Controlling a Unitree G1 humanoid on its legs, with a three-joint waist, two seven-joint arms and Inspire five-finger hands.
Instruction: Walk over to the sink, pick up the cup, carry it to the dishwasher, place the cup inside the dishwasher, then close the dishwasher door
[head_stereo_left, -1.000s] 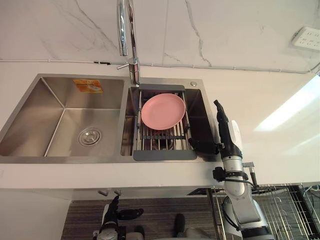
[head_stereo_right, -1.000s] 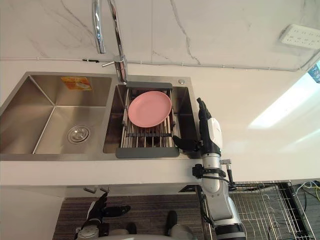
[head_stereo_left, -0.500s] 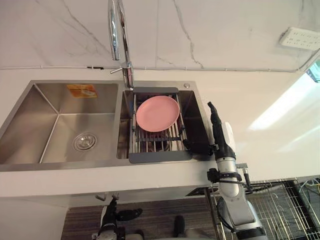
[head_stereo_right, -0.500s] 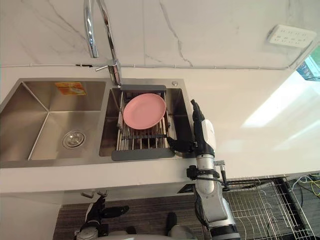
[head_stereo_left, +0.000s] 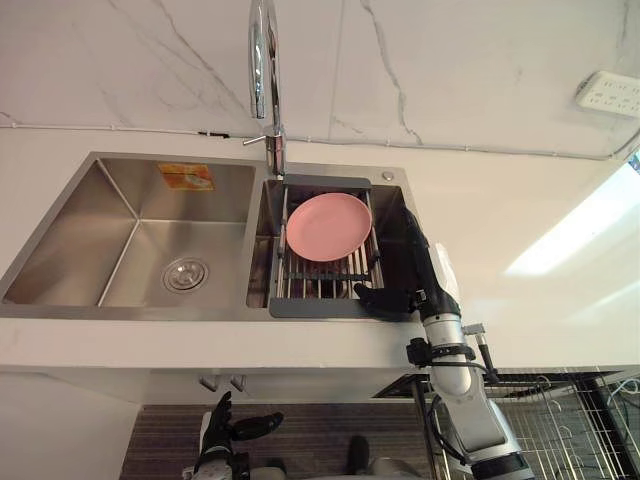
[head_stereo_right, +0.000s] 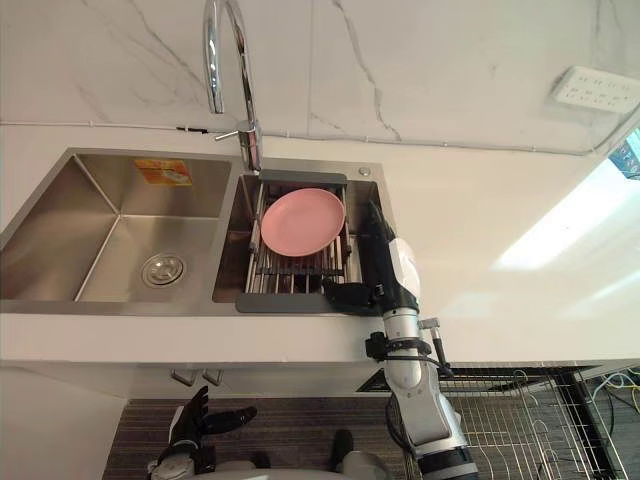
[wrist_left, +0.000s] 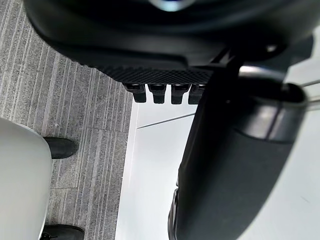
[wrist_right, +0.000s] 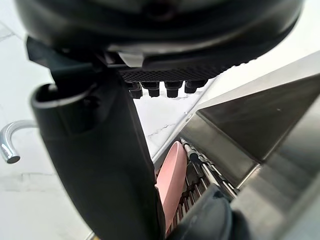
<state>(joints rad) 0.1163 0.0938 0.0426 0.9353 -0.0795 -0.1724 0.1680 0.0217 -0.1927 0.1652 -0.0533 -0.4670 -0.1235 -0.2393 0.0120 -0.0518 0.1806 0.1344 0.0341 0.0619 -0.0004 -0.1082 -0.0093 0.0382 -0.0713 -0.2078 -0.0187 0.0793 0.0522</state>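
Cup location: cannot tell; a pink plate (head_stereo_left: 328, 226) lies on the rack (head_stereo_left: 318, 306) across the sink (head_stereo_left: 60, 250). Right hand (head_stereo_left: 422, 270), fingers straight and thumb spread, has moved off the bench (head_stereo_left: 520, 200) into the sink beside the rack, probably beginning a grasp.

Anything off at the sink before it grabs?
One mismatch: the dish on the rack over the right basin is a pink plate, not a cup. The right hand is open beside the rack. An orange sticker sits on the left basin back wall. Nothing spilled or damaged.
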